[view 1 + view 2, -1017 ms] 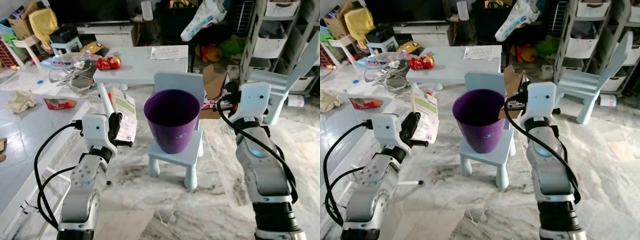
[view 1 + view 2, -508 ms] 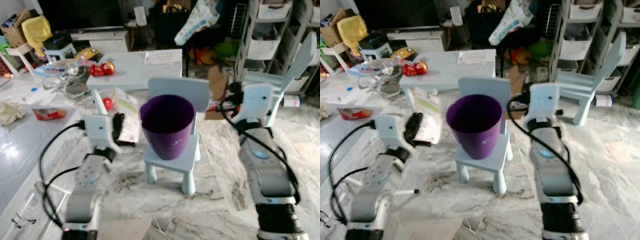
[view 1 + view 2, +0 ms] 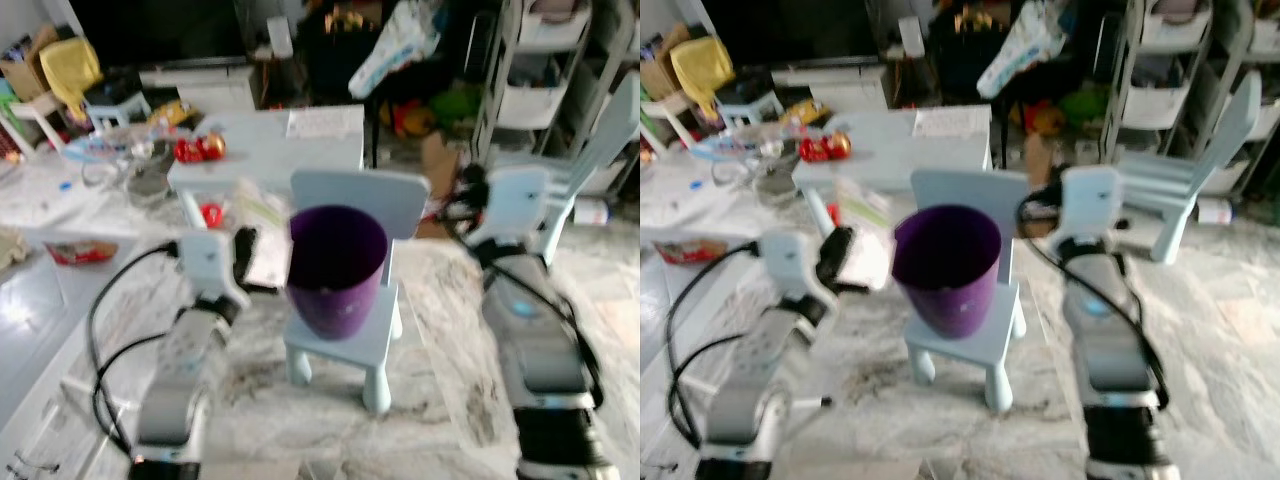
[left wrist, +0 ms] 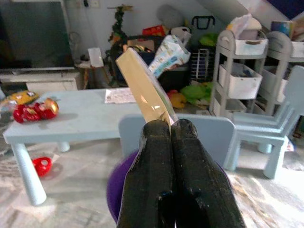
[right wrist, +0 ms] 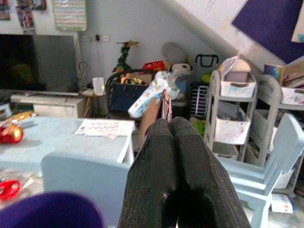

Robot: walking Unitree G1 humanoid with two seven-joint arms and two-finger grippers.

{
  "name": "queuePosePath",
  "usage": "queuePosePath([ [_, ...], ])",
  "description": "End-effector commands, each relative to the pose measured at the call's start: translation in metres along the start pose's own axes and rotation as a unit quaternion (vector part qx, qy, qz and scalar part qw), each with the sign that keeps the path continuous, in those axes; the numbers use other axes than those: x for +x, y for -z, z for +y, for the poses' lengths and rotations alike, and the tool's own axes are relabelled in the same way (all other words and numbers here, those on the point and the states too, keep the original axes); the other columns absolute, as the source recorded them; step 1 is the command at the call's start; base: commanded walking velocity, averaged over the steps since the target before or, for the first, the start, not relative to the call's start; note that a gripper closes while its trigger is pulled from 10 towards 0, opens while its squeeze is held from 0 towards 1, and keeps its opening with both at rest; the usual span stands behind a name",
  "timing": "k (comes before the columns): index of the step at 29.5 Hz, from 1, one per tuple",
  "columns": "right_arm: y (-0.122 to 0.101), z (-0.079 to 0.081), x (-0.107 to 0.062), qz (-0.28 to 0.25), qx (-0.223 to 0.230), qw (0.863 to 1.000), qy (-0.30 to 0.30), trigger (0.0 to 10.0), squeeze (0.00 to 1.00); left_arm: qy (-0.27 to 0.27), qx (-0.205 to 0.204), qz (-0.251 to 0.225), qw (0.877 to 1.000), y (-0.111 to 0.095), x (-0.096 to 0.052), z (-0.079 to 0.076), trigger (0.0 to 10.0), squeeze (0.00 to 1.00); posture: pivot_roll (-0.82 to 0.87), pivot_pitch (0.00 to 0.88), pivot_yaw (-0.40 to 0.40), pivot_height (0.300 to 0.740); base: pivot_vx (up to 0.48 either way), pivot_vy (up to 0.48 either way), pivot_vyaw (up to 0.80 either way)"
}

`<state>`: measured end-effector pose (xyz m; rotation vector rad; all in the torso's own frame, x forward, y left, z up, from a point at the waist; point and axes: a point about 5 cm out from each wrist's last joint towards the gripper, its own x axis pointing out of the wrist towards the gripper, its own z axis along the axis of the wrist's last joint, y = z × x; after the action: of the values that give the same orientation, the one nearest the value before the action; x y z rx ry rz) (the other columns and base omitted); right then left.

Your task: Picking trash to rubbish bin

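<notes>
Purple bin [image 3: 336, 268] sits beside the left tool [image 4: 171, 124], clamped on a flat packet [image 4: 142, 89].

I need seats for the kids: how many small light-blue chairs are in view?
2. One chair stands before the robot, with the purple bin on its seat. The other chair stands to the right, by the shelving. More may be hidden in the clutter.
</notes>
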<state>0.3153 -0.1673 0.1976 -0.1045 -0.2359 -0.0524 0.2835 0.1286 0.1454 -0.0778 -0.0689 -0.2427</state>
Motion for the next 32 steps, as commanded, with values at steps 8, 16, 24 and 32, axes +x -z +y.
queuePosePath([
  [8, -0.006, 0.012, 0.000, -0.011, 0.008, 1.000, -0.017, 10.0, 0.00, -0.011, 0.010, 0.003, 1.000, -0.001, -0.003, 0.009, 10.0, 0.00, -0.06, 0.079, 0.061, 0.740, 0.480, 0.000, 0.00],
  [16, -0.001, 0.013, 0.000, -0.001, 0.011, 1.000, -0.019, 10.0, 0.00, -0.009, 0.009, 0.014, 1.000, 0.003, -0.003, 0.009, 10.0, 0.00, -0.06, 0.077, 0.061, 0.740, 0.325, 0.000, 0.00],
  [24, 0.024, 0.028, -0.004, 0.037, 0.013, 0.998, -0.054, 10.0, 0.00, -0.020, 0.025, 0.043, 0.999, 0.021, -0.010, 0.018, 10.0, 0.00, -0.05, 0.072, 0.063, 0.740, 0.000, 0.000, 0.00],
  [32, 0.054, 0.052, -0.013, 0.086, 0.027, 0.990, -0.109, 10.0, 0.00, -0.042, 0.055, 0.099, 0.993, 0.056, -0.027, 0.038, 10.0, 0.00, -0.03, 0.072, 0.075, 0.740, 0.000, 0.000, 0.00],
])
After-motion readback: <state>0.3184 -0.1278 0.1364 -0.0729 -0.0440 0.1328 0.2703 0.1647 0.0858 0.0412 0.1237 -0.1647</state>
